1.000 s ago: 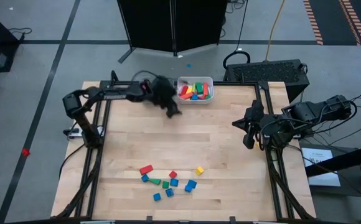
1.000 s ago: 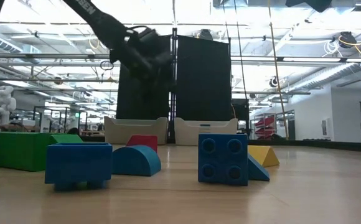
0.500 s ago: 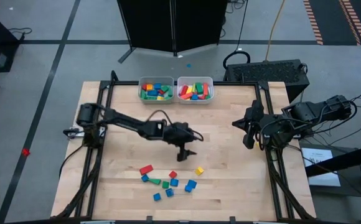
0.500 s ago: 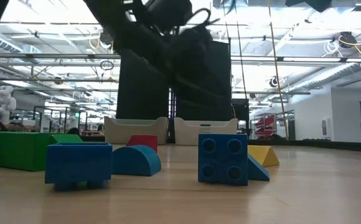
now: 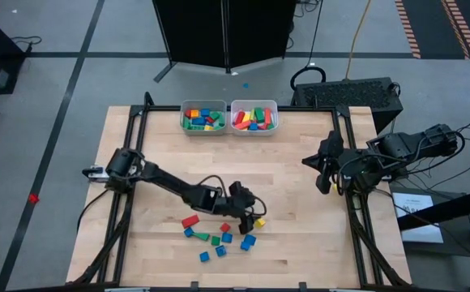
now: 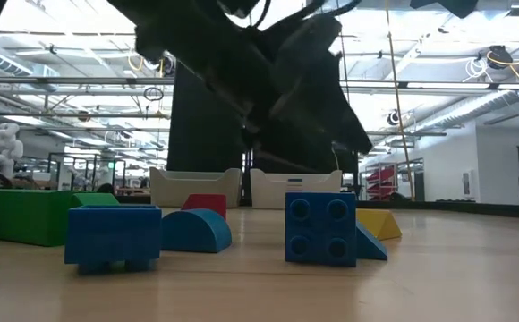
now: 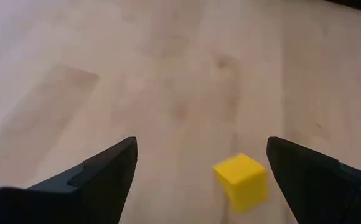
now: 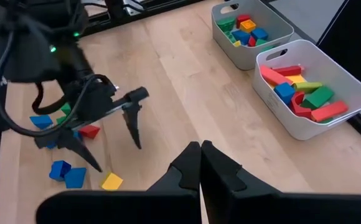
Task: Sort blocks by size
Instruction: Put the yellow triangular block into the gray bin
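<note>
Left arm: reaches from the table's [image 5: 300, 174] nine o'clock edge toward six o'clock; left gripper [image 5: 255, 221] hangs over the loose blocks, claw spread wide and empty.
Loose blocks [image 5: 219, 235]: red, blue and green pieces scattered near the six o'clock edge, with a yellow cube [image 5: 260, 222] at their three o'clock end, under the left gripper.
Left wrist view: only this view puts the yellow cube [image 7: 241, 181] between the two spread fingers [image 7: 99, 171], nearer one of them, touching neither.
Low view: shows studs on a blue block [image 6: 320, 228] and a yellow wedge [image 6: 378, 223] just behind it, details the high view cannot give.
Bins: two pale bins [image 5: 228, 117] side by side at twelve o'clock, both holding sorted blocks.
Right wrist view: one bin [image 8: 320, 127] holds longer bars, the other [image 8: 250, 25] small cubes.
Right arm: parked at the three o'clock edge; right gripper [image 5: 326, 166] pinched closed, empty.
</note>
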You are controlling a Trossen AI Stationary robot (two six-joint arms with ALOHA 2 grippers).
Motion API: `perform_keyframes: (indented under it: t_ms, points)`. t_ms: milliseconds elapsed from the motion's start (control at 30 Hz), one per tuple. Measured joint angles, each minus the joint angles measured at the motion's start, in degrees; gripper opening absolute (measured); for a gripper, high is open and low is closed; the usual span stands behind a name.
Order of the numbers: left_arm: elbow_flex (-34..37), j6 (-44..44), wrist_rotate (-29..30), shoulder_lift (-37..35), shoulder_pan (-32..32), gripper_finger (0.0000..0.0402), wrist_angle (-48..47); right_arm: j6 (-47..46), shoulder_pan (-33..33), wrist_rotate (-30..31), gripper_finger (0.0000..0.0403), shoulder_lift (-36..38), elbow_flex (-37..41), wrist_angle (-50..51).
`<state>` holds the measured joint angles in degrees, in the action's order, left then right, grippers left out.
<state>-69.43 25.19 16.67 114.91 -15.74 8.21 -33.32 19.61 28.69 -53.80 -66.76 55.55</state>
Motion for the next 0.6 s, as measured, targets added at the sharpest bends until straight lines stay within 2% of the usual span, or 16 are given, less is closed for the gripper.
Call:
perform_keyframes:
  t_ms: [167,267,400,600]
  points:
    - [-0.2,1.8,12.5,1.0,-3.1,0.0358,1.9,-1.7,0.0,-0.2,0.0000,0.0,0.0,0.0]
    - [-0.6,4.5,13.2,2.7,-3.7,0.0358,4.9,-1.8,0.0,-0.3,0.0000,0.0,0.0,0.0]
    - [-4.5,5.9,13.4,5.7,-4.8,0.0358,4.5,-1.9,0.0,-0.3,0.0000,0.0,0.0,0.0]
    - [-12.3,6.0,13.4,10.9,-5.4,0.0358,-0.6,-3.1,0.0,-0.3,0.0000,-0.3,0.0,0.0]
